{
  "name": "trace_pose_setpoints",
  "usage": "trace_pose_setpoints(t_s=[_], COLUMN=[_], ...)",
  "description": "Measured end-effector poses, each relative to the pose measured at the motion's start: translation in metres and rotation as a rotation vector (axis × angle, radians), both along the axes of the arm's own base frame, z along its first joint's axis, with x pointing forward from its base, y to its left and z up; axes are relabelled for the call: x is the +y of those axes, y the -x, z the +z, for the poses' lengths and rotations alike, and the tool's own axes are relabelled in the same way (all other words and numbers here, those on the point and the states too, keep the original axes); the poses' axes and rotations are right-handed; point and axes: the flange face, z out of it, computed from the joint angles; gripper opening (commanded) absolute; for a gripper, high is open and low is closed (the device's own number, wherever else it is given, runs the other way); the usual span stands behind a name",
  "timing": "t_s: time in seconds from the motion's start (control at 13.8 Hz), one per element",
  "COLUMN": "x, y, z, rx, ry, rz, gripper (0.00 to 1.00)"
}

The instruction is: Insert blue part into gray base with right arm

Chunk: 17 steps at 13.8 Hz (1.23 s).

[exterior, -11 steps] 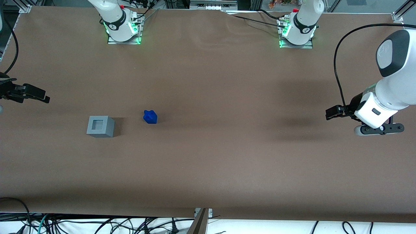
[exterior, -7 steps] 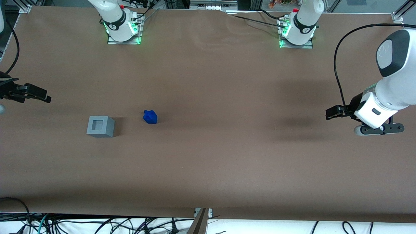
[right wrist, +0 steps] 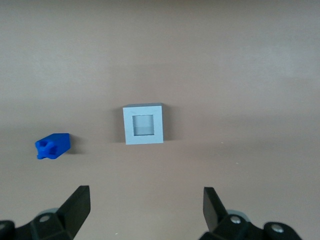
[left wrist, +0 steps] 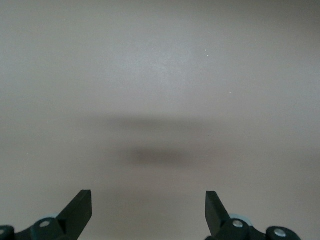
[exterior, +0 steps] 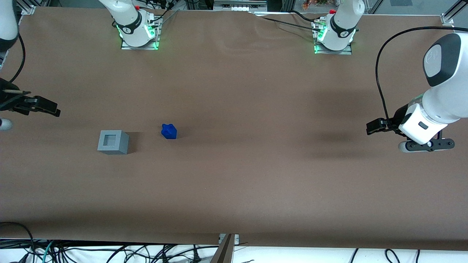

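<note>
The gray base (exterior: 113, 142) is a light gray cube with a square recess in its top, standing on the brown table. The blue part (exterior: 169, 131) lies beside it, apart from it, on the side toward the parked arm. My right gripper (exterior: 3, 124) hangs above the table at the working arm's end, well short of the gray base. In the right wrist view the gripper (right wrist: 145, 200) is open and empty. The gray base (right wrist: 143, 124) and the blue part (right wrist: 53, 145) both show ahead of the fingertips (right wrist: 80, 197).
The two arm bases (exterior: 139, 31) (exterior: 333, 34) with green lights stand at the table's edge farthest from the front camera. Cables hang below the table's near edge (exterior: 226, 241). The brown table (exterior: 237, 164) holds nothing else.
My right gripper has moved a little along the table toward the gray base. The gray base and the blue part have not moved.
</note>
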Motion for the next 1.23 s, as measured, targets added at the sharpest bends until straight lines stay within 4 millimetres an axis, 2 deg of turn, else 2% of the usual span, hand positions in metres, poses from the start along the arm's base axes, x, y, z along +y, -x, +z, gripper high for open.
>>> trace_pose_setpoints(t_s=[0.14,1.23], x=[0.0132,0.0129], y=[-0.0001,0.0040], z=[0.0004,-0.0026], rx=[-0.001,0.034], ry=[0.013,-0.006], rz=[0.000,-0.012], gripper=[1.00,1.00])
